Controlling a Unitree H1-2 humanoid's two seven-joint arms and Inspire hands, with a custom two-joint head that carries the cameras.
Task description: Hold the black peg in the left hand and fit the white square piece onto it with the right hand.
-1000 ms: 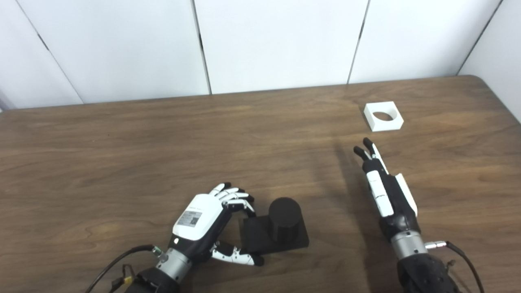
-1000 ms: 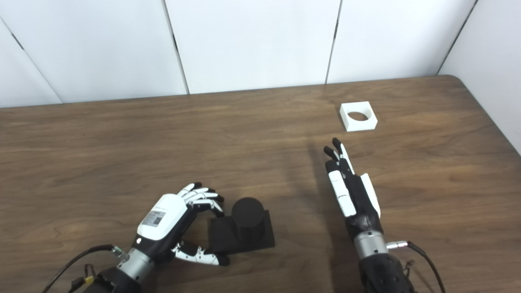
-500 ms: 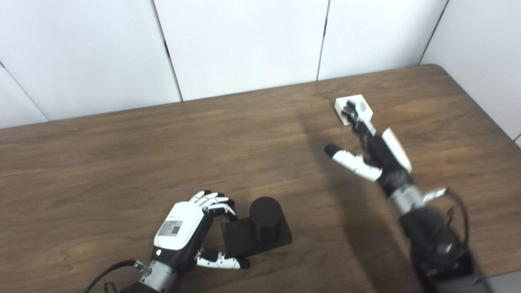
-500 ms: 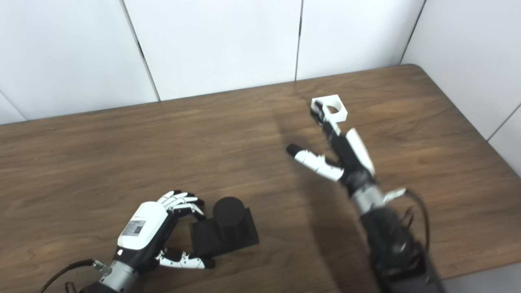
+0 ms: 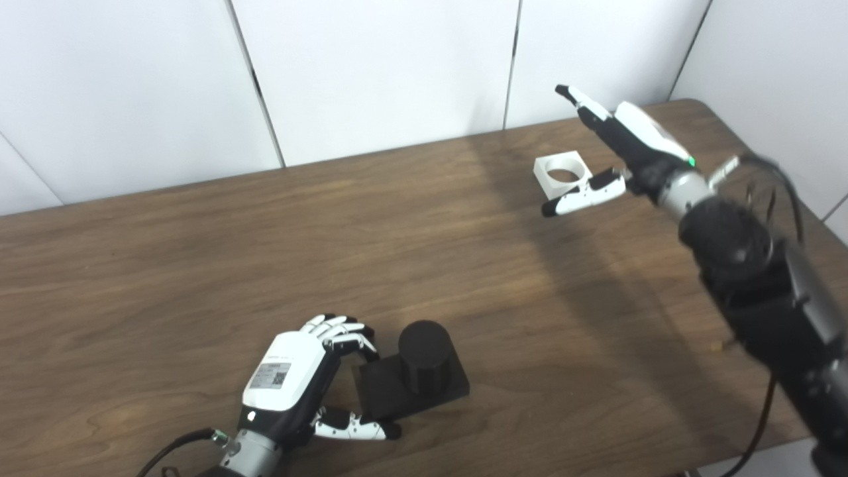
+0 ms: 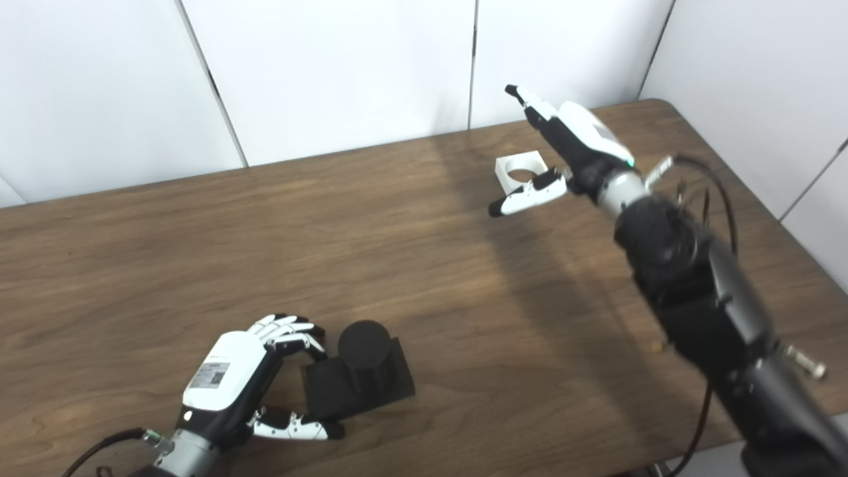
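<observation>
White square piece lies ungrasped on the bench: your right hand, spread and empty, has risen over it. Left hand loosely cups the black peg; lower and close.

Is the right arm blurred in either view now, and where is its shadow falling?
Left eye view: the right hand is fairly sharp; the forearm toward the bottom edge is slightly smeared. A broad shadow crosses the table diagonally below the white piece. Right eye view: similar, with softness along the forearm. The peg and left hand look crisp.
</observation>
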